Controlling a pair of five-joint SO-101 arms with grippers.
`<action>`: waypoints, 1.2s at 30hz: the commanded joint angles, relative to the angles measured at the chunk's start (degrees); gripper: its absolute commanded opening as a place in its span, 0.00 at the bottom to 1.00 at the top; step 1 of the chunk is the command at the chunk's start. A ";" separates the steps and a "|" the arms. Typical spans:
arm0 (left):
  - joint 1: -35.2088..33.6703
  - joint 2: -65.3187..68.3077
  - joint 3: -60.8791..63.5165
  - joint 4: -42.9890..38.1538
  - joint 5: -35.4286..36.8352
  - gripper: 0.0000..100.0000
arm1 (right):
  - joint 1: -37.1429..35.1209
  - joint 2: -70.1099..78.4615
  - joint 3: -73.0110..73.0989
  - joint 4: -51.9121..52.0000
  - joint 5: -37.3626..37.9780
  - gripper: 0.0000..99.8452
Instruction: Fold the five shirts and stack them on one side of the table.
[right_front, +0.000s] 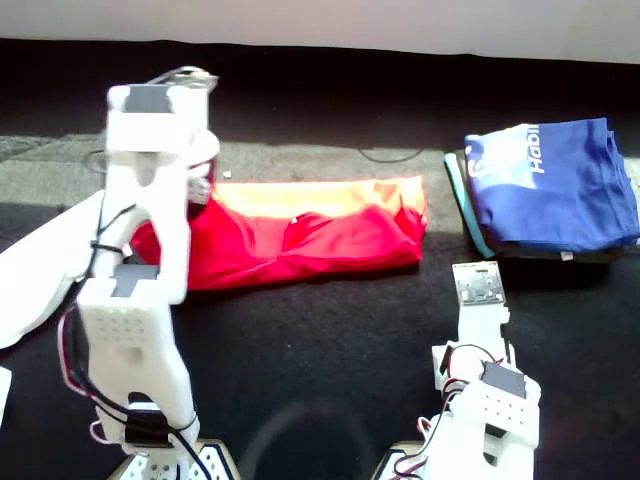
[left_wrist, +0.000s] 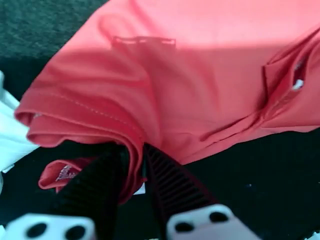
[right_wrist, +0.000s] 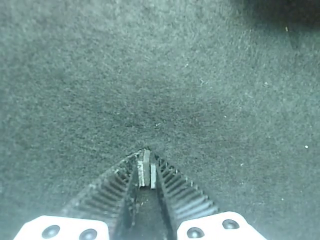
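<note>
Two arms are sitting at the dark desk (right_front: 320, 340) in the high view. The red shirt (right_front: 310, 235) is lying mid-desk, folded into a long band, with sun hitting its far edge. My left arm (right_front: 130, 250) is reaching over the band's left end. My right arm (right_front: 485, 380) is sitting tucked low, near the front edge. A blue shirt (right_front: 555, 180) is lying folded on top of the stack (right_front: 458, 190) at the far right side of the desk. A white shirt (right_front: 30, 270) is hanging off the left edge.

From the left wrist view I am seeing the left tool (left_wrist: 136, 150) nearly shut, pinching a rolled hem of the red shirt (left_wrist: 200, 75) between its black ribbed fingers (left_wrist: 170, 180). White shirt (left_wrist: 10, 130) fabric is showing just beside that hem.

From the right wrist view I am seeing the right tool (right_wrist: 145, 152) fully shut, tips touching and gripping nothing. It is pointing at bare desk (right_wrist: 150, 75) surface.
</note>
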 joint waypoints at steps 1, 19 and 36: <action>9.71 -0.92 -3.30 0.70 -0.09 0.01 | 0.57 -0.13 1.71 -1.71 0.35 0.01; 34.59 4.62 -17.36 -16.09 -0.44 0.01 | 0.57 -0.13 1.80 -1.80 0.26 0.01; 36.26 11.56 -17.27 -38.24 -0.35 0.01 | 0.57 -0.13 1.80 -1.80 0.26 0.01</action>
